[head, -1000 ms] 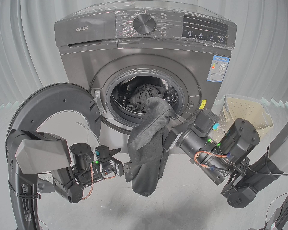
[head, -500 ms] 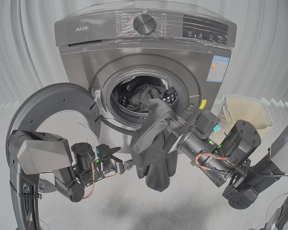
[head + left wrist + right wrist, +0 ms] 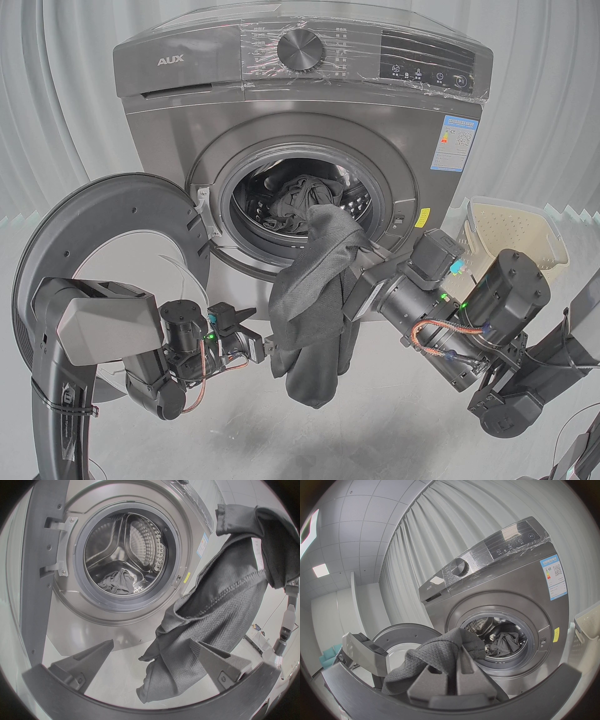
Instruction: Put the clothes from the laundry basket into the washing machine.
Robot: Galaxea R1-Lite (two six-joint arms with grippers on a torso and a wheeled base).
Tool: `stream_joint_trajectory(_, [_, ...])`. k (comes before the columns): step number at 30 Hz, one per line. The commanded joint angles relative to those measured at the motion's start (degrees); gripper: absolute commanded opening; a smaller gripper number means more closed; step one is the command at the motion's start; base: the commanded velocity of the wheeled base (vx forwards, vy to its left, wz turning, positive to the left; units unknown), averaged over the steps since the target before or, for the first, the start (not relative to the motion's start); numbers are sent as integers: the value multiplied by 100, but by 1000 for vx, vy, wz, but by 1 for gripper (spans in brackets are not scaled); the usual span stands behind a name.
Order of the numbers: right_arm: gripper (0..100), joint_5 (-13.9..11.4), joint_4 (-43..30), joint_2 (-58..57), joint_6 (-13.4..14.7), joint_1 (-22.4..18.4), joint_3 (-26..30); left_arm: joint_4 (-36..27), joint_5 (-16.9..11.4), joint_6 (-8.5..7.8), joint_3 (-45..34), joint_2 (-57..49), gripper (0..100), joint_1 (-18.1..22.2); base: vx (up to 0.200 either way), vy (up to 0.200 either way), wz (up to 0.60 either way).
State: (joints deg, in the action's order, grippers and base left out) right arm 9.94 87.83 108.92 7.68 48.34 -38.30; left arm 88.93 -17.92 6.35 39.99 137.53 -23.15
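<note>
Right end effector clamps the dark garment, left end effector stands wide open; the hanging tail may snag the drum rim on insertion.

A pleated pale curtain hangs behind; a teal sofa stands far off.

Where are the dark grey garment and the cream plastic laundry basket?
dark grey garment (image 3: 312,281): head view, on its draped middle.
cream plastic laundry basket (image 3: 519,231): head view, on its perforated inner wall.

Dark grey arms — cylindrical joints, orange cables, green lights, teal plugs — with wedge-shaped jaws.
</note>
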Motion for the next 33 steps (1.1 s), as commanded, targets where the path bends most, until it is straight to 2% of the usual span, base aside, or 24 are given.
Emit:
stream_joint_trajectory(1, [0,-9,15,15,5,0,-19,1,-19,-2,-8,81,100,-102,0,0,0])
stream_joint_trajectory(11, [0,0,41,226,14,141,-54,1,-62,-2,44,72,100,-278,0,0,0])
stream_joint_trajectory(19, [0,0,41,252,23,194,-46,1,-89,15,326,107,100,-269,0,0,0])
stream_joint_trajectory(25, [0,0,41,252,23,211,-28,1,-476,-11,317,160,100,-287,0,0,0])
stream_joint_trajectory(27, [0,0,41,252,23,238,-19,1,-502,-20,326,186,100,-287,0,0,0])
stream_joint_trajectory(33, [0,0,41,261,23,247,-19,1,-625,-301,370,274,100,-287,0,0,0])
